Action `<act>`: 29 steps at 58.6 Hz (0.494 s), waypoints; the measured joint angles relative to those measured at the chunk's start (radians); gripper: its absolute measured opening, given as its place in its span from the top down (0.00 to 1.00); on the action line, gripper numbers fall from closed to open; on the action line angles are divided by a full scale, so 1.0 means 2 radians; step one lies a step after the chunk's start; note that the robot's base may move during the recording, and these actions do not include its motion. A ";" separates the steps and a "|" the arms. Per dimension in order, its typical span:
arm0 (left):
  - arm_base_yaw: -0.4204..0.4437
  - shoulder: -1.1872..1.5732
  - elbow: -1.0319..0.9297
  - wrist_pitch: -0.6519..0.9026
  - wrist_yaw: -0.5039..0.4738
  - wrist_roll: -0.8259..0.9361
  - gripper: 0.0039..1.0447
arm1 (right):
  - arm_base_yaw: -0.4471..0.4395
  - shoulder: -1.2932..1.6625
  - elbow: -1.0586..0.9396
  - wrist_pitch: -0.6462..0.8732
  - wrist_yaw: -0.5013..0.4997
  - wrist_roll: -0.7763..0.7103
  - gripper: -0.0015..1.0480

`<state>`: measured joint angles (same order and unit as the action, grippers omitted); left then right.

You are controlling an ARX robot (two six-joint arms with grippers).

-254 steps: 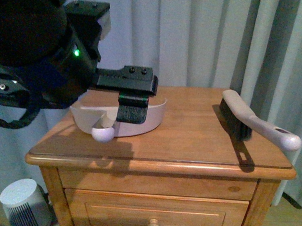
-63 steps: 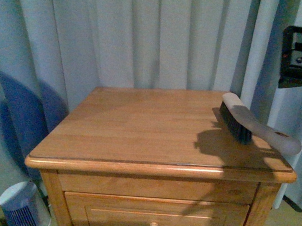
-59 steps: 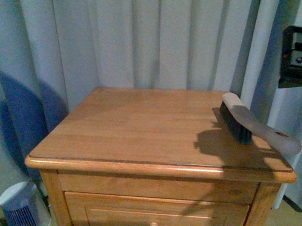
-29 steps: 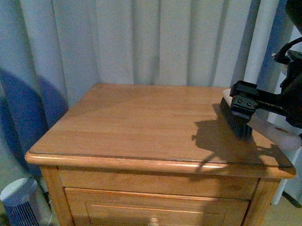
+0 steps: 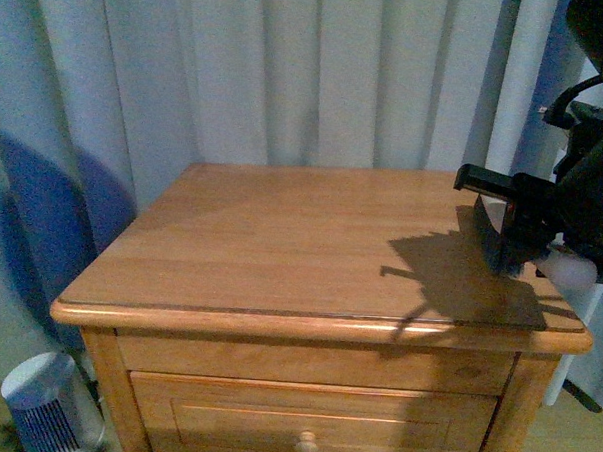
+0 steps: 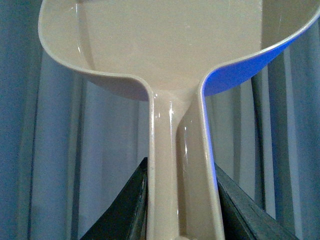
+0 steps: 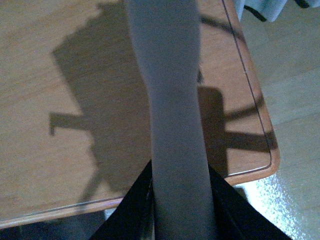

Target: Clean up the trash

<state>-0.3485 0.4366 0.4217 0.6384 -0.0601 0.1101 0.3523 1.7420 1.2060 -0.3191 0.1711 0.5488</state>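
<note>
No trash shows on the worktop (image 5: 281,245) or in the dustpan (image 6: 165,45), so its bearing cannot be told. Left claw (image 6: 182,200) grips the dustpan handle; right claw (image 7: 180,200), over the worktop's right edge, grips the brush (image 7: 167,75).

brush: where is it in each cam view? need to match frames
Front: brush at the nightstand's right edge, mostly hidden behind the right gripper.
Left wrist: not in view; only the dustpan against the curtain.
Right wrist: brush runs up the middle from between the gripper's fingers.
Shared landmark: nightstand top, front and right wrist.
</note>
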 joint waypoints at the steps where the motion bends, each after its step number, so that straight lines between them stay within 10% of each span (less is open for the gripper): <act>1: 0.000 0.000 0.000 0.000 0.000 0.000 0.73 | 0.000 0.000 0.000 0.004 0.001 0.000 0.80; 29: 0.000 0.000 0.000 0.000 0.000 0.000 0.73 | 0.065 -0.282 -0.202 0.405 0.177 -0.288 0.80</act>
<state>-0.3485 0.4366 0.4217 0.6384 -0.0601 0.1101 0.4816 1.1790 0.8017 0.4904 0.5255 -0.0269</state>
